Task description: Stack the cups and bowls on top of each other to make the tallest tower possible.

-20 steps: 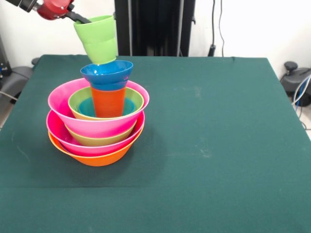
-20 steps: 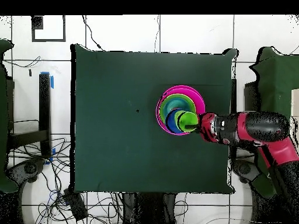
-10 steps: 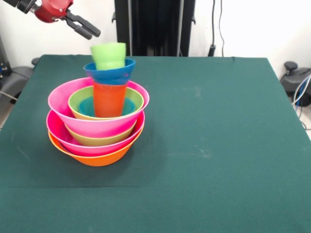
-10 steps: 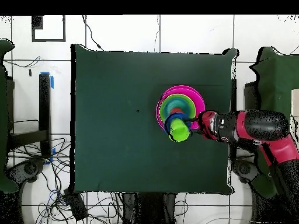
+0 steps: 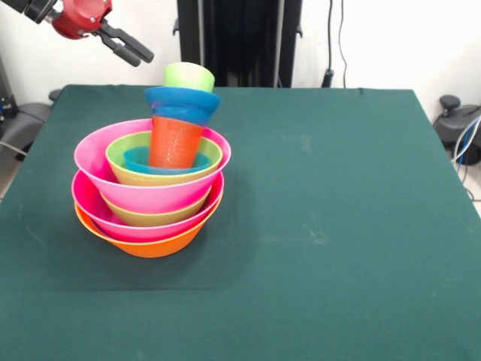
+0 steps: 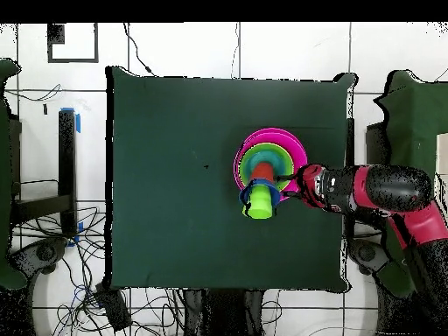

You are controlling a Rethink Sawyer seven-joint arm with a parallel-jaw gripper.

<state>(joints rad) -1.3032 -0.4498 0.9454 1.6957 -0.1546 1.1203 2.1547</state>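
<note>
The gripper (image 5: pixel 128 47) hung with jaws spread and empty, apart from the tower (image 5: pixel 150 199) near one side edge of the table (image 5: pixel 316 226), where the orange cup (image 5: pixel 174 143), blue bowl (image 5: pixel 183 104) and green cup (image 5: pixel 189 77) leaned tilted.

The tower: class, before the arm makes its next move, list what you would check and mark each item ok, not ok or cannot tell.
1. Gripper open and clear of the tower: ok.
2. Green cup seated in the blue bowl: ok.
3. Orange cup upright: not ok, it leans with the blue bowl and green cup.
4. Lower bowls nested level on the table: ok.
5. Top will stay up: cannot tell.
</note>
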